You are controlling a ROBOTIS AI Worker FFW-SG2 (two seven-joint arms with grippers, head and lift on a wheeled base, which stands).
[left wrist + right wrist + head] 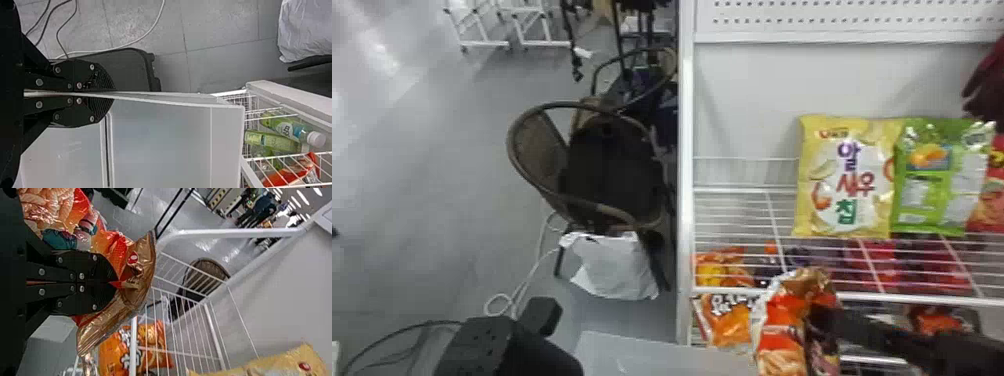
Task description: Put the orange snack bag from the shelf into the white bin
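Right gripper (814,317) first: its two flat black fingers are pinched together on the orange snack bag (782,340), with a bit of the crinkled wrapper caught between the tips. From where I stand, the bag is out in front of the lower wire shelves (922,300), its glossy orange and brown wrapper bunched around the grip. I can't tell how high it is against the bin's rim.

Over on the left, the other arm has its left gripper (113,94) closed on the thin wall of the white bin (168,145), fingers on both sides of the rim. Part of the bin also shows low in the head view, just left of the bag.

Up on the rack, a yellow snack bag (879,210) stands upright against a green one (927,200), and a red pack (992,200) is at the far right. Another orange bag (732,325) sits on a lower level, close behind the held one. Green bottles (270,141) lie in a wire compartment past the bin's end. Left of the rack there's a chair (532,150), with a white plastic bag (617,270) on the floor by its legs.
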